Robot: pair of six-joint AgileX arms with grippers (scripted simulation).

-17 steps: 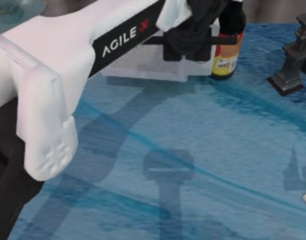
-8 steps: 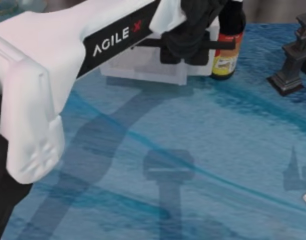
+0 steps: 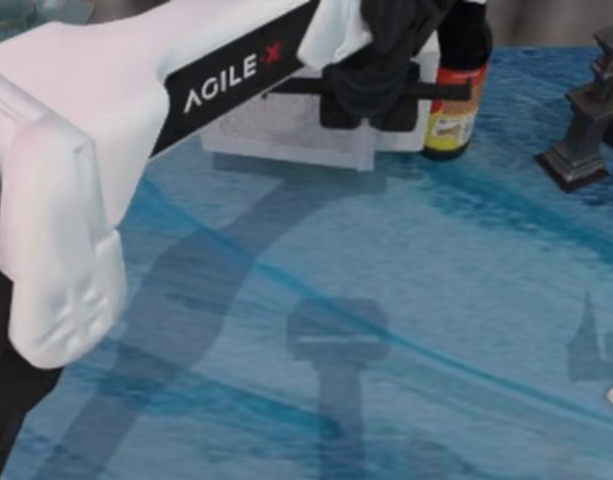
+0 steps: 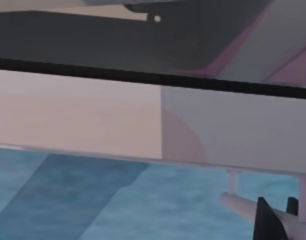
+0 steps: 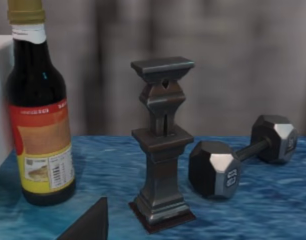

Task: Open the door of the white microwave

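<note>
Reaching over one white microwave (image 3: 286, 135) at twelve o'clock: left gripper (image 3: 371, 95), jaw state untellable; one dark bottle (image 3: 456, 85) beside.

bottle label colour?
Red band over yellow on the dark bottle; the right wrist view shows it best.

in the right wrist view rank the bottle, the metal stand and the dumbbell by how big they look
1. dark bottle, tallest, cut off at the picture's top
2. metal stand, nearly as tall, slimmer
3. dumbbell, lowest; it lies farther back, so its true size is unsure
</note>
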